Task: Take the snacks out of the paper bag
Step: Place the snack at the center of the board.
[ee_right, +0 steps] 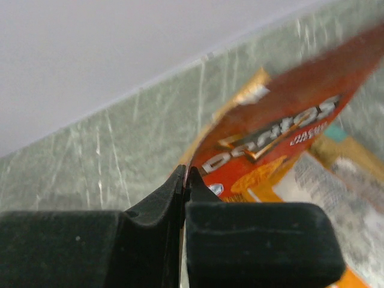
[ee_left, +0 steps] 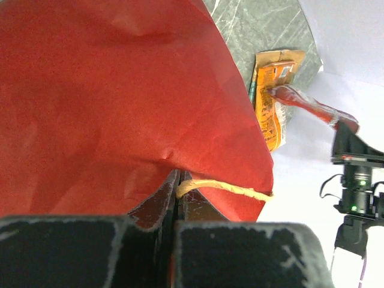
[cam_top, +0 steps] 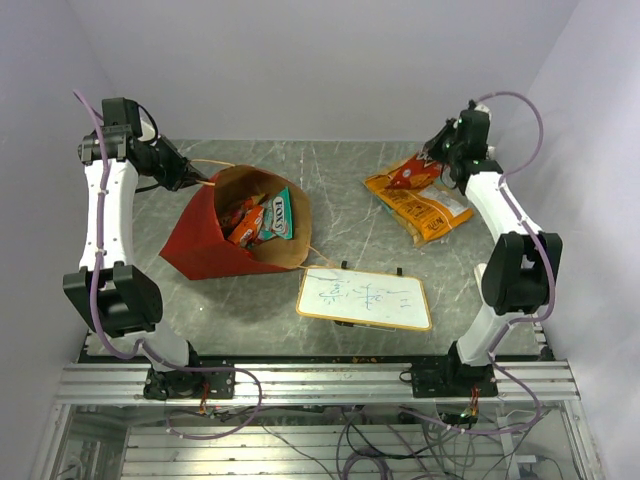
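Some snacks [cam_top: 262,220] half-hidden inside paper bag [cam_top: 200,240]

The desk [cam_top: 250,300] has a grey-green, marble-like top streaked with pale veins. Plain white walls [cam_top: 320,60] close it in at the back and on both sides, with a faint lilac cast. The light is soft and even. Along the near edge runs an aluminium rail [cam_top: 320,382], with loose cables [cam_top: 350,440] beneath.

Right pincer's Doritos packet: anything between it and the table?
Yes. The chip bag lies on the table right under the Doritos packet, which the right pincer grips. Released here, it would likely land on that bag. At least one other packet is visible beneath it.
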Controlling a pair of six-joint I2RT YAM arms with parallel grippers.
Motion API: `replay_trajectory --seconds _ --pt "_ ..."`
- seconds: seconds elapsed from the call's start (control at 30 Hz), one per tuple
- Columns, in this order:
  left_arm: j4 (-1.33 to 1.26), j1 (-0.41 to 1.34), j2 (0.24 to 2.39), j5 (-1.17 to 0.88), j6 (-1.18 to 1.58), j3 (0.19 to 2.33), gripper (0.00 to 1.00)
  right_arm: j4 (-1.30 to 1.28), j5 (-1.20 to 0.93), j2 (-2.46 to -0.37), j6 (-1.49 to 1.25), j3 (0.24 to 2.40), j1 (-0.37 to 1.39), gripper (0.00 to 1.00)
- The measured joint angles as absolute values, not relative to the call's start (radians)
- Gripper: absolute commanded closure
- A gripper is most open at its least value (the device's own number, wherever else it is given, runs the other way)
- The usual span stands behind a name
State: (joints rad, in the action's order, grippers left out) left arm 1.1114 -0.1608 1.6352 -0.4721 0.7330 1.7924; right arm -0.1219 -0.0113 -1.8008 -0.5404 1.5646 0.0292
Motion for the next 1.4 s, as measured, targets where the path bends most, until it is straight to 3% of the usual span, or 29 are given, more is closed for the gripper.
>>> replay_trajectory --seconds 0.17,0.57,0.9,1.1,1.27,1.4 --pt "1.106 -0.161 1.635 -0.478 0.733 1.792 0.93 -0.111 -0.009 -1.709 -0.579 1.345 0.03 1.0" --pt "1.105 -0.161 1.636 -0.507 0.734 1.792 0.93 -0.146 0.045 -1.486 -0.68 1.085 0.03 1.0" --pt "1.099 -0.161 1.635 -0.523 0.738 1.779 0.93 -0.172 0.017 -1.475 -0.848 0.888 0.029 1.0" --pt "1.097 -0.161 1.633 -0.525 0.737 1.771 0.93 -0.139 -0.011 -1.499 -0.875 0.887 0.029 1.0" --pt "1.098 -0.161 1.627 -0.532 0.737 1.75 0.93 -0.206 -0.01 -1.516 -0.865 0.92 0.03 0.78" --pt "1.099 -0.161 1.611 -0.532 0.732 1.735 0.93 -0.306 -0.021 -1.476 -0.835 0.917 0.035 0.47"
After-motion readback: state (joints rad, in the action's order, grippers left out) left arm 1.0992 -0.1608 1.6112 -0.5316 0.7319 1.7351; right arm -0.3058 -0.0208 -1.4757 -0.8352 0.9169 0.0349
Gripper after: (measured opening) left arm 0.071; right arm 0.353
